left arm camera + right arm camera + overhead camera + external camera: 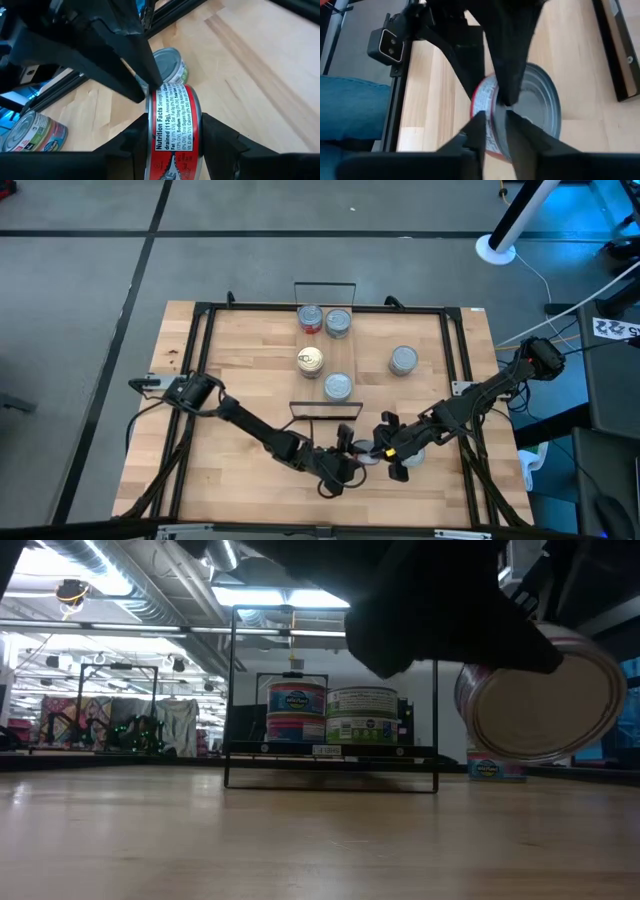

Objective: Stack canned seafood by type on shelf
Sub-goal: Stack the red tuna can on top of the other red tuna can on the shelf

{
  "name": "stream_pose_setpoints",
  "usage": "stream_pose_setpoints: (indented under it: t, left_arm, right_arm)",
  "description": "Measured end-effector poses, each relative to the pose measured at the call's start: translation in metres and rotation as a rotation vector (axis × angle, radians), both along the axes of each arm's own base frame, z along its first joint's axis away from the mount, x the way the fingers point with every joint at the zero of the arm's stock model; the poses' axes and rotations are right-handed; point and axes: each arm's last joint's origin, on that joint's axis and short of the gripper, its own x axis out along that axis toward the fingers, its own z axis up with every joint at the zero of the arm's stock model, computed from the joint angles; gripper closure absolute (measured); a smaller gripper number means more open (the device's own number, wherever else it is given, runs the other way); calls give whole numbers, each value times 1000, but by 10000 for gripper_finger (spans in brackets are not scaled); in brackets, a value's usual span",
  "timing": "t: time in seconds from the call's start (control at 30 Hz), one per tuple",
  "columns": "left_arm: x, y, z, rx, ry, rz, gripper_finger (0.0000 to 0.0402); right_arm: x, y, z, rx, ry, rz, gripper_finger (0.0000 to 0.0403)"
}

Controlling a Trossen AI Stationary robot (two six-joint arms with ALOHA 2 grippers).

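there, the light-wood desk (250, 380) carried everything, with a black frame running round its edges. both dark arms reached in to the near middle of it, the left arm from the left edge and the right arm from the right edge, and they met over one tin.

the shelf (325, 360) lay along the middle of the desk, a narrow board with thin black wire frames at its far and near ends. tins stood on it: two side by side at the far end, one with a red side (310, 319) and a grey one (338, 323) just right of it, then a gold-topped tin (311, 361) and a silver-topped tin (338, 387) nearer, each on top of another tin. another silver tin (403, 360) stood on the desk, right of the shelf and well apart from it.

the red-labelled tin (172, 130) was off the desk, tipped on its edge between the two arms. the left gripper (170, 145) had its fingers clamped on the tin's flat faces, the nutrition label facing the wrist camera. the right gripper (494, 131) sat at the rim of the same tin; its fingers stood a little apart on either side of the rim, and i could not tell whether they gripped it. another tin (412, 456) stood on the desk under the right arm.
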Motion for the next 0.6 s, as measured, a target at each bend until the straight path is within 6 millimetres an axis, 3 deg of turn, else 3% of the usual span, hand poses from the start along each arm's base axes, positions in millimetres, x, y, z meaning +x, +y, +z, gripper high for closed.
stream_pose_setpoints:
  t: [0.17,0.33,0.47,0.6]
  left_arm:
    - [-5,-8,9,-21,-16,-14,258]
    - [-13,-19,25,-65,-52,-29,257]
    - [-23,-29,50,-100,-105,-55,257]
    - [-38,-33,88,-86,-179,-67,257]
  right_arm:
    - [0,0,1,10,4,9,262]
    - [-9,-2,4,46,74,79,221]
    - [-18,-7,10,33,96,79,205]
    - [-26,-14,16,-8,98,51,203]
